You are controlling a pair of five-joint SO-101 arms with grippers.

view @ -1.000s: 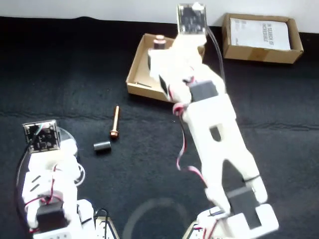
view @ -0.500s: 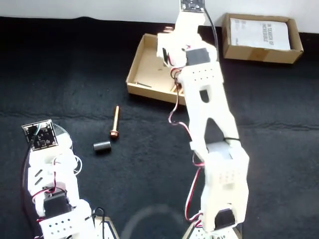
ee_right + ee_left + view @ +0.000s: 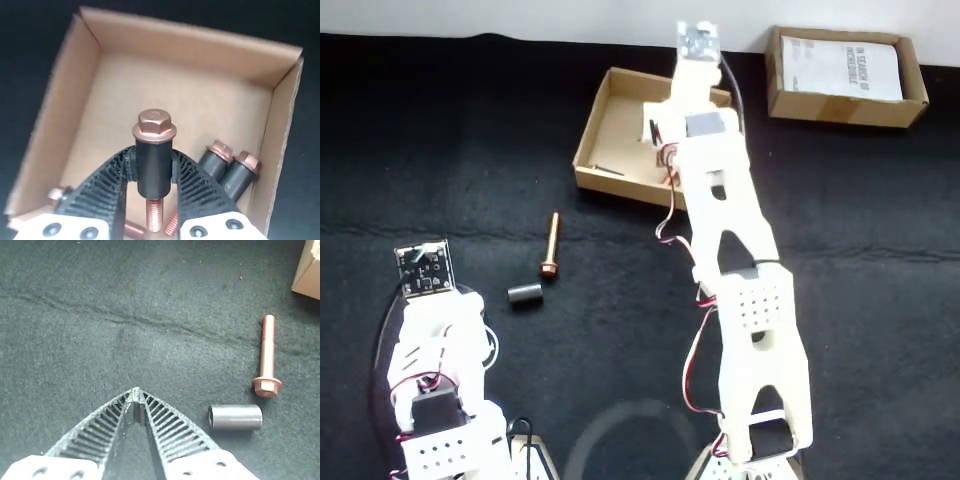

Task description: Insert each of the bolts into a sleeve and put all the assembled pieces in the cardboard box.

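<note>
Here, black cloth (image 3: 440,130) bears the cardboard box (image 3: 620,125), white wall (image 3: 520,15) behind.

High view: fixed, looks down over the whole worktop (image 3: 450,140) from well above
Left wrist view: faces down past the left end effector (image 3: 136,391), close over the worktop
Right wrist view: faces down past the right end effector (image 3: 153,155) and its sleeved bolt (image 3: 151,175), close into the cardboard box (image 3: 195,105)
High and left wrist share: loose bolt (image 3: 551,243) and loose sleeve (image 3: 525,295)
High and right wrist share: the cardboard box
</note>
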